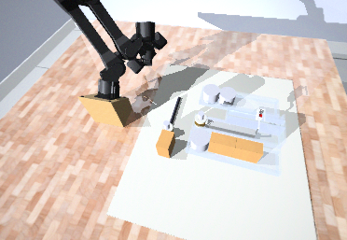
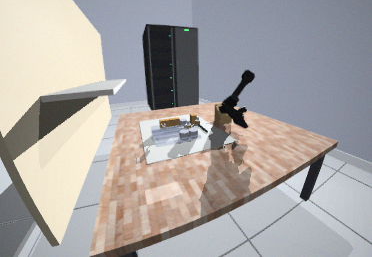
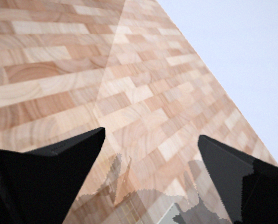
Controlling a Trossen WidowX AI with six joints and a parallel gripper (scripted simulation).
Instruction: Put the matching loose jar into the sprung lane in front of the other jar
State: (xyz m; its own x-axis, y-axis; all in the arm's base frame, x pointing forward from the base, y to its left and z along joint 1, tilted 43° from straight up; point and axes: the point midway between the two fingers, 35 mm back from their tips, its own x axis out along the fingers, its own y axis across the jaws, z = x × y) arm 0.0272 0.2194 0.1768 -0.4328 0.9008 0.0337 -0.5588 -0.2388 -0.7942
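My gripper (image 1: 142,63) (image 2: 240,119) (image 3: 150,135) is open and empty. It hangs above the bare wood table (image 1: 56,158) beside the arm's base, left of the white mat (image 1: 210,195). A clear rack (image 1: 275,122) (image 2: 165,135) with several lanes stands on the mat. A jar with a brownish band (image 1: 201,119) stands at the near end of the middle lane, and a small red-marked part (image 1: 261,112) sits at that lane's far end. Two white jars (image 1: 211,93) (image 1: 228,95) stand side by side at the back of the rack. Another white jar (image 1: 199,140) stands at the front row, next to tan boxes (image 1: 235,147).
A loose tan box (image 1: 165,143) lies on the mat left of the rack, with a thin black rod (image 1: 176,108) and a small white piece (image 1: 168,125) behind it. The arm's base sits on a tan block (image 1: 108,108). A dark cabinet (image 2: 171,66) and a wall shelf (image 2: 82,91) stand off the table.
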